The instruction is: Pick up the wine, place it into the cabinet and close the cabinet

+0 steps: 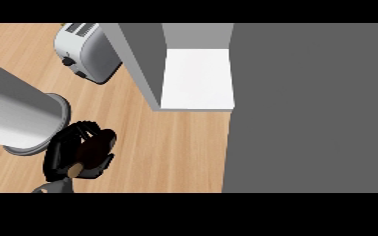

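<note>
Wine bottle (90,152) sits low on my left, left hand (65,147) curled round it. Risk (my judgement): clipping the cabinet (196,80) wall on entry, since the open shelf lies well apart.

Wood-grain surface (177,150) fills the left and middle of the head view. Left hand (63,152) low at left, black fingers (81,129) curled round the dark wine bottle (94,150), which lies tilted across the palm, its tan cork end (74,171) pointing down toward the lower edge. Grey cylindrical object with a round rim stands at the left edge, just above the hand. Silver toaster (85,52) sits at upper left, well apart from the hand. Cabinet (140,65) open at top centre, white shelf (198,80) bare inside, grey side wall on its left. Wide grey panel (303,110) covers the whole right side; can't tell if it's the door
</note>
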Controlling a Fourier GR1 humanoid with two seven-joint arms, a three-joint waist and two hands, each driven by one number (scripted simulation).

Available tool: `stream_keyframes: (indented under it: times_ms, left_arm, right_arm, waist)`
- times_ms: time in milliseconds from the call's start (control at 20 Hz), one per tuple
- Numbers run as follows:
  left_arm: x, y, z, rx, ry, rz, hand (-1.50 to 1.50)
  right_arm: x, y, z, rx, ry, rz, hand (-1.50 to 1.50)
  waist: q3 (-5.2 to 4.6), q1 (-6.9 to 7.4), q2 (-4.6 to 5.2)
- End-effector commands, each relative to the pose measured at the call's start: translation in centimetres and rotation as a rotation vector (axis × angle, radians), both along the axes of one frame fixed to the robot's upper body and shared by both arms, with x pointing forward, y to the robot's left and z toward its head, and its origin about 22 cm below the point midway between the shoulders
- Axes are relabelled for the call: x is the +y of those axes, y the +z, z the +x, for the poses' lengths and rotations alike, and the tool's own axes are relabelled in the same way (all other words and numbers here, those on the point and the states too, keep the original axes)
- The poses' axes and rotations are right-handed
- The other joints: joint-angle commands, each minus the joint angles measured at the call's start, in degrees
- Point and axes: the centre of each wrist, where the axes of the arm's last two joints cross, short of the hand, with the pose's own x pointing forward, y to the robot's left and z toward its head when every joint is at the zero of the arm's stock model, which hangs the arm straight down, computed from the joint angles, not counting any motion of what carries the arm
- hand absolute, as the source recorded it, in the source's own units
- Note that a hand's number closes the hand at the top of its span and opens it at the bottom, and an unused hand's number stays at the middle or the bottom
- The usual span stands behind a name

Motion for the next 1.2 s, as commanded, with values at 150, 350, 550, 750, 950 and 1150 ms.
stream_keyframes:
  times_ms: [150, 350, 550, 750, 950, 1150]
  left_arm:
    - [-1.4, 3.5, -2.5, -0.057, -0.01, -0.082, 1.5]
    - [-5.5, 8.2, -1.1, -0.067, -0.066, -0.114, 1.5]
    - [-5.8, 10.7, -1.4, -0.058, -0.097, -0.081, 1.5]
    - [-7.7, 13.0, -3.1, -0.045, -0.131, -0.065, 1.5]
    - [-12.1, 15.8, -2.1, -0.017, -0.16, -0.06, 1.5]
    - [-14.6, 17.5, -2.2, -0.036, -0.211, -0.081, 1.5]
  right_arm:
    - [-0.4, 0.9, -3.4, -0.043, 0.05, 0.032, -1.5]
    - [0.1, 0.9, -1.6, -0.048, 0.062, 0.01, -1.5]
    - [-0.5, 2.0, -3.1, -0.049, 0.054, 0.026, -1.5]
    - [0.2, 2.0, -3.0, -0.027, 0.06, 0.029, -1.5]
    - [-0.9, 0.8, -2.7, -0.038, 0.046, 0.037, -1.5]
    - [-0.7, 1.2, -2.4, -0.037, 0.048, 0.047, -1.5]
  waist:
    - [-0.14, -0.23, 0.21]
    - [-0.16, -0.13, 0.3]
    - [-0.19, -0.46, 0.31]
    - [-0.22, -0.27, 0.31]
    - [-0.16, -0.83, 0.35]
    - [-0.21, -0.71, 0.4]
